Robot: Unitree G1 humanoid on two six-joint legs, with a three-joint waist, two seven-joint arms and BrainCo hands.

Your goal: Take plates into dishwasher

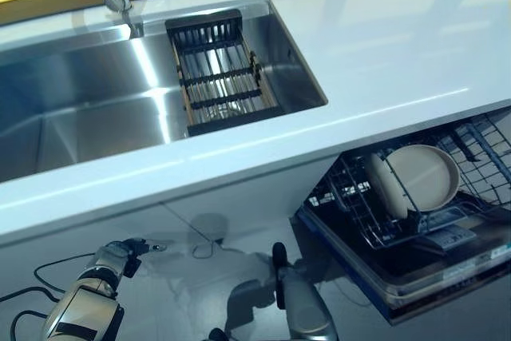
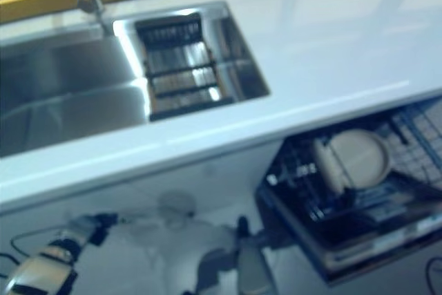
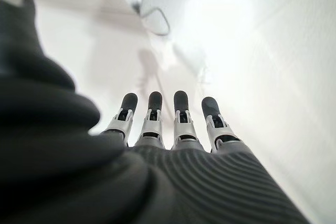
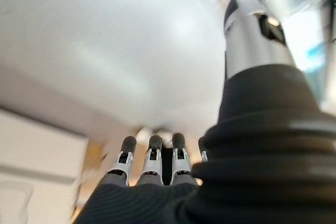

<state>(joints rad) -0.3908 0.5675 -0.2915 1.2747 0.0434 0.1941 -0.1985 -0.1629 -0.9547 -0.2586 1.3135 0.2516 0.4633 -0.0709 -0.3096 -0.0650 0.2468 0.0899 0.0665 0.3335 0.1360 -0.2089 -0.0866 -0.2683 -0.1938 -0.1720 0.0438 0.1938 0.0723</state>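
My left hand [image 3: 173,124] hangs low in front of the white cabinet face [image 1: 239,197], fingers straight and apart, holding nothing. My right hand [image 4: 152,161] is low too, just beside the open dishwasher, fingers extended and empty. Two round cream ceramic plates [image 1: 419,177] stand on edge in the pulled-out dark wire dishwasher rack [image 1: 375,213]. The stainless steel sink [image 1: 88,101] and its black slatted drain basket [image 1: 215,69] show no plates, so I judge loading may be done. My worry: raising the right arm carelessly could clip the rack edge and knock the upright plates over.
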